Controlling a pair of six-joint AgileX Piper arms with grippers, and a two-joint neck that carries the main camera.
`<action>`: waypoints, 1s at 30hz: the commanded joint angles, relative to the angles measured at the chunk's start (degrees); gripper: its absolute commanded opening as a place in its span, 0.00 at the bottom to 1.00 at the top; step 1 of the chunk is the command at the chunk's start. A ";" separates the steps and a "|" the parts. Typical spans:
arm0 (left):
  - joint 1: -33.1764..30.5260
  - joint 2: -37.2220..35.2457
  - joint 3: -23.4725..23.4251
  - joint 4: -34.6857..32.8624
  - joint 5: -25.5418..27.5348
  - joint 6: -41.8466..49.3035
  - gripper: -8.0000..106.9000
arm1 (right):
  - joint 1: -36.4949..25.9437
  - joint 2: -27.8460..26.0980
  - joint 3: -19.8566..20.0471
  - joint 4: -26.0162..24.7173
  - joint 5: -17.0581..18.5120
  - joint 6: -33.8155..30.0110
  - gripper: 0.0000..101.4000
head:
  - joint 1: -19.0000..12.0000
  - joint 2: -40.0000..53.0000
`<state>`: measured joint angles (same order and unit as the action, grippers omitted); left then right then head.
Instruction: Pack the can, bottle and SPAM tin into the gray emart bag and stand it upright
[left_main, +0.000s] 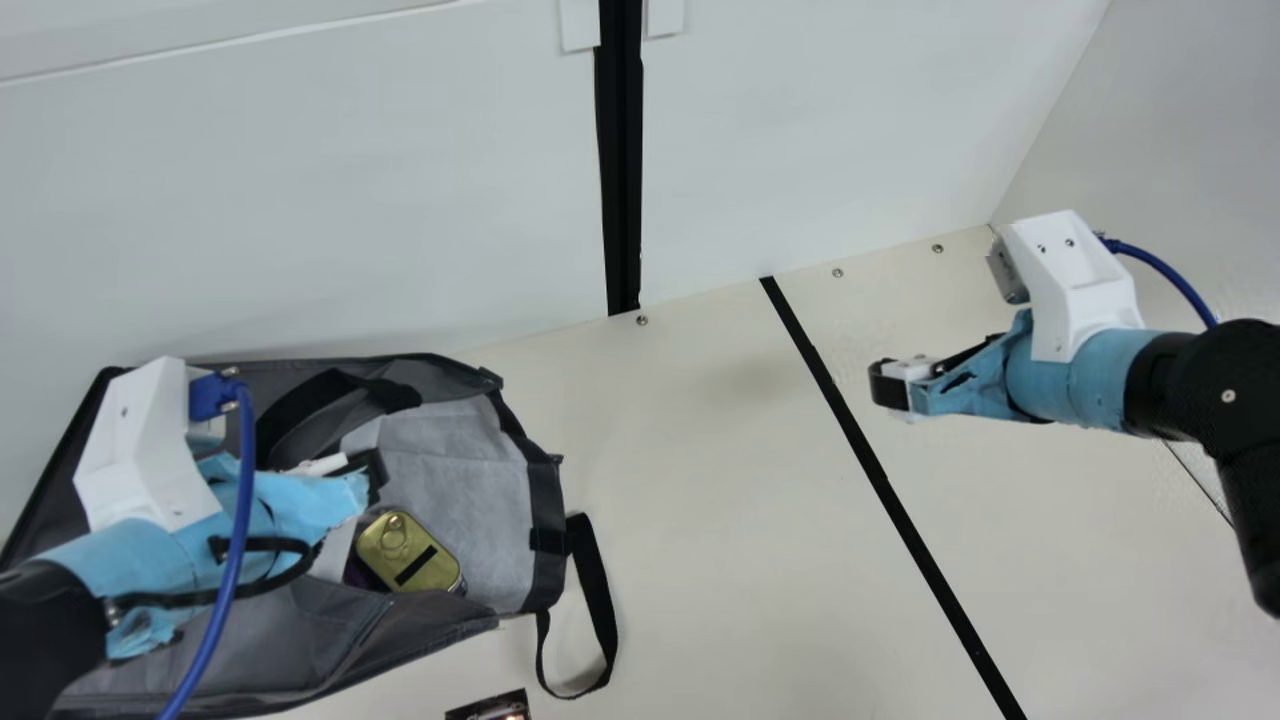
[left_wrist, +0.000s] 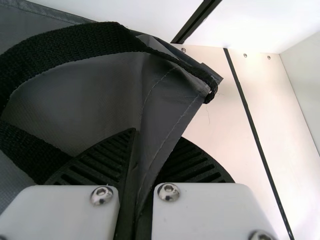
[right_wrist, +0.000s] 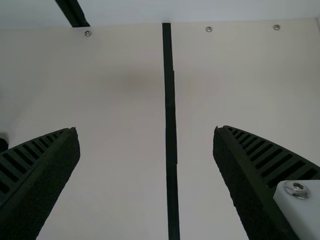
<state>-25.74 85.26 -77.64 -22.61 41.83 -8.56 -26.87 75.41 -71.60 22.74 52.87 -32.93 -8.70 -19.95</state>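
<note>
The gray bag (left_main: 460, 480) lies spread out at the table's left, its light lining showing. A gold tin with a pull ring (left_main: 410, 553) rests on it, with something dark purple partly under the tin. Over the bag is my left gripper (left_main: 372, 476), partly hidden by its blue-wrapped wrist. In the left wrist view, my left gripper (left_wrist: 156, 150) is shut on a fold of the dark gray bag (left_wrist: 167, 100), beside a black strap. My right gripper (left_main: 888, 386) stands away at the right, above the table; in the right wrist view that gripper (right_wrist: 146, 131) is open, nothing between its fingers.
A black strap loop (left_main: 605, 610) sticks out from the bag's right side onto the table (left_main: 720, 480). A small dark printed item (left_main: 490, 706) is cut off at the front edge. White walls stand behind, and a black line (left_main: 880, 480) crosses the table between the bag and my right arm.
</note>
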 joint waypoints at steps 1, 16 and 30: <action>0.00 0.00 0.00 0.00 0.00 0.00 0.00 | 0.36 0.55 0.31 1.26 -0.36 -1.31 0.94 | -1.30 -0.05; 0.00 0.00 0.00 0.00 0.00 0.00 0.00 | 3.71 4.92 4.81 10.79 -3.03 -11.65 0.94 | -1.30 -0.05; 0.00 0.00 0.00 0.00 0.00 0.00 0.00 | 7.17 9.26 7.05 20.58 -2.33 -20.83 0.94 | -1.30 -0.05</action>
<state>-25.74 85.26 -77.64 -22.61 41.83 -8.56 -19.72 84.50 -64.59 42.19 50.15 -53.10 -8.70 -19.95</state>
